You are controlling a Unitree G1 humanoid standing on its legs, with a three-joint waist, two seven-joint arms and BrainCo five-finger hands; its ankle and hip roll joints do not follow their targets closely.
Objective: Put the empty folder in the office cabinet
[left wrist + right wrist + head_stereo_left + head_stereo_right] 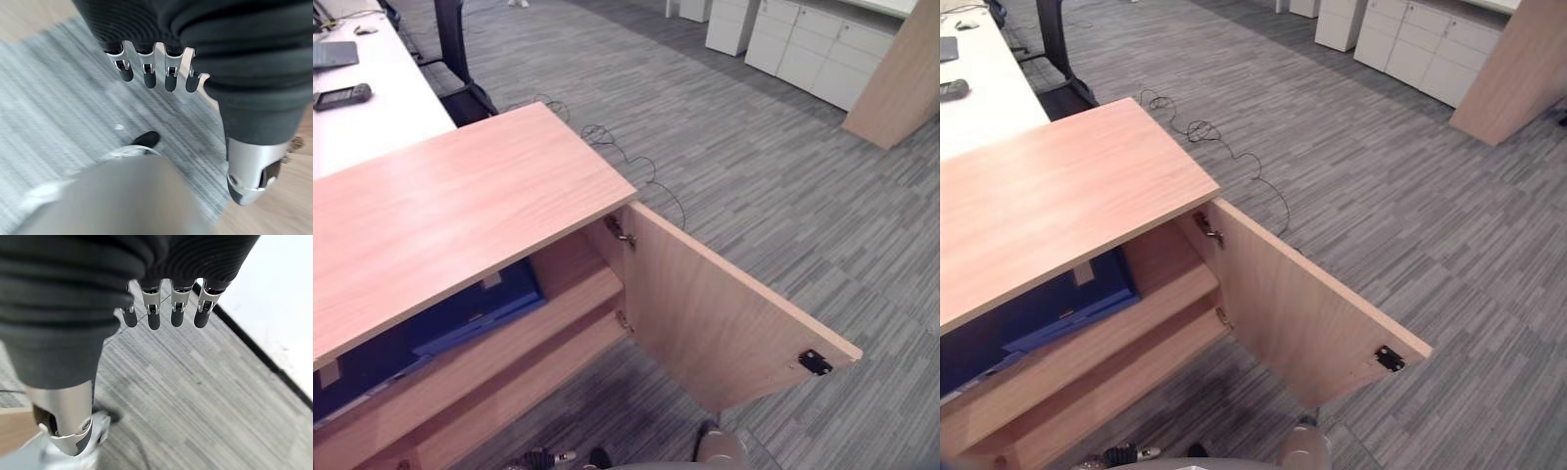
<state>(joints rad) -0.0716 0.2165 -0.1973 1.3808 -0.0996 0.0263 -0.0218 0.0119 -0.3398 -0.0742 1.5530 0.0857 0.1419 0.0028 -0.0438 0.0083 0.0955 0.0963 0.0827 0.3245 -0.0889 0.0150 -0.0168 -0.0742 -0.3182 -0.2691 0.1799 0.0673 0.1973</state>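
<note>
Blue folder [475,308] is already lying on the upper shelf [509,338] of the office cabinet [450,211], door [724,323] standing open. Risk, as judged: a swinging arm could be catching the open door edge. Left hand [161,68] and right hand [166,308] are hanging above carpet, fingers straight and relaxed, holding nothing, well clear of the folder.

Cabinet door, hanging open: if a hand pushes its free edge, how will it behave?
The cabinet door looks like a rigid wood panel, so it should not flex. It hangs on two hinges, so a push probably swings it shut rather than sliding it. The blue folder sits well inside the shelf, likely clear of the swing.
</note>
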